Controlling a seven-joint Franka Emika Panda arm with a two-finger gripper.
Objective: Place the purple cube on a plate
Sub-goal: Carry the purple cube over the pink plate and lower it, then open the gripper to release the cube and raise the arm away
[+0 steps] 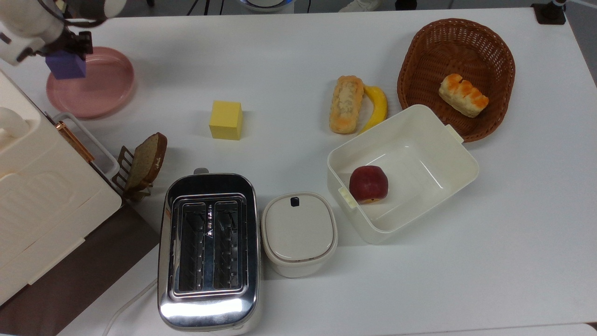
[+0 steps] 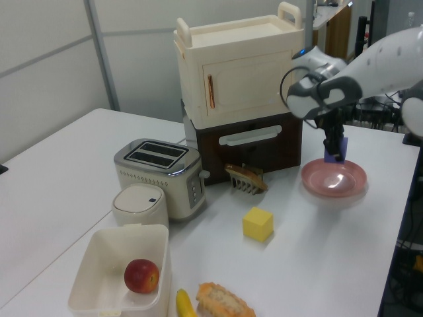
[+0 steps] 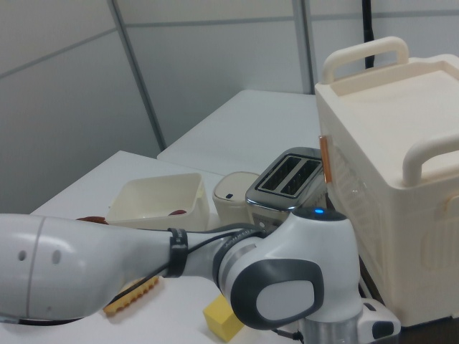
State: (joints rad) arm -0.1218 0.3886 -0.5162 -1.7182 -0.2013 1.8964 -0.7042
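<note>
Robot gripper [image 1: 70,49] clamped on the purple cube [image 1: 65,66] above the pink plate [image 1: 100,86].

In the upper left of the top view, the cube sits between the dark fingers over the plate's left edge; in the left view, at right of centre, it hangs just above the plate's far rim, whether touching is unclear. A yellow cube [image 1: 226,120] rests on the white table [image 1: 289,56] well apart, with a toaster [image 1: 208,249] at lower left.

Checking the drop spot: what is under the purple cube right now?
The pink plate lies under the purple cube, which the claw holds above it. The cube hides part of the plate.
</note>
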